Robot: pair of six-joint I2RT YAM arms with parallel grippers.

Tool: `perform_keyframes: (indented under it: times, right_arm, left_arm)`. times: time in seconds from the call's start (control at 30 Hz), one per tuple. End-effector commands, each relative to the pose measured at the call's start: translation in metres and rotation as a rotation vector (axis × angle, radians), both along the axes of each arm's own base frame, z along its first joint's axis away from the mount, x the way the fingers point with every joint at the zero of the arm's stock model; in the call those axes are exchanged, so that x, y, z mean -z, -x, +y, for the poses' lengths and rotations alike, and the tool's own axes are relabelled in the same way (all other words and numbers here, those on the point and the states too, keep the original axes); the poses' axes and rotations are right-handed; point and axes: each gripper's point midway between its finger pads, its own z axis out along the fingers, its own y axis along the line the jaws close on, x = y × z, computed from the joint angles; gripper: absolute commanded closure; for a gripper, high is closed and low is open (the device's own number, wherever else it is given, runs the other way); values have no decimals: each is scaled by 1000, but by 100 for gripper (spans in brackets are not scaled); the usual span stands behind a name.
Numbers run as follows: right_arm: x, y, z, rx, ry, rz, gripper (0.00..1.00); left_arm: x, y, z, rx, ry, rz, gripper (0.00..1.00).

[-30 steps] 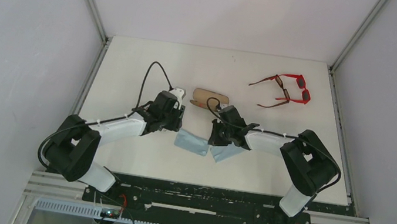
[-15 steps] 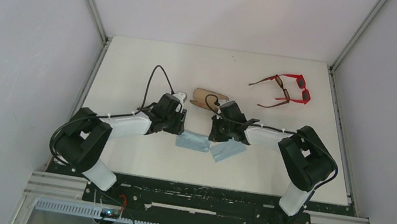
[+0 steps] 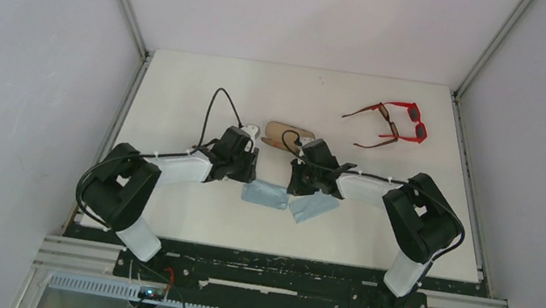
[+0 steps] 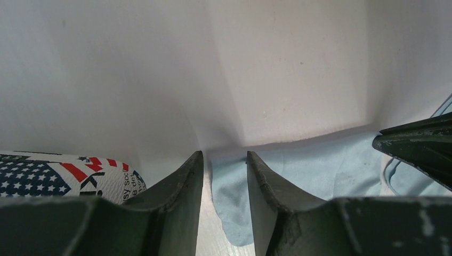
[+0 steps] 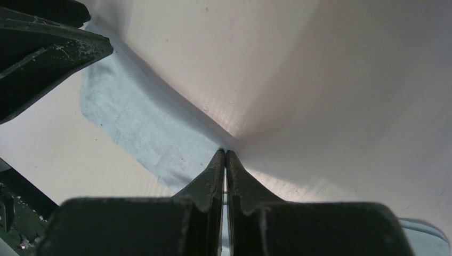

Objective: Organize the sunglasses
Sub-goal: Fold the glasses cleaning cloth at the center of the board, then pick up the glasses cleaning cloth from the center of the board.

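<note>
Edging toward frame centre, the left gripper hung narrowly parted over a light blue cloth, while the right gripper sat closed.

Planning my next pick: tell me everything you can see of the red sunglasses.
The red sunglasses show only in the overhead view: a bright red, plastic-looking frame with two dark lenses, lying on the white table toward its far right corner. Thin arms stretch left, apparently unfolded. A slimmer brown pair lies against them; exactly where they cross is too small to tell. Nothing else touches them.
</note>
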Motion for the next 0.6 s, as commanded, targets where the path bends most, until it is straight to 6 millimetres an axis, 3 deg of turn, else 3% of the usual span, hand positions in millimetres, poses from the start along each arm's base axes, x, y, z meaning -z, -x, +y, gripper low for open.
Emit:
perform_keyframes:
  times: [0.0, 0.3, 0.57]
  right_arm:
    - [-18, -11, 8, -17, -34, -52, 100]
    - [-19, -13, 9, -15, -40, -56, 100]
    - [-23, -15, 9, -15, -43, -72, 100]
  left_arm:
    - [-8, -5, -8, 13, 41, -9, 62]
    - [9, 11, -1, 25, 26, 27, 80]
    - [-2, 8, -5, 37, 53, -9, 100]
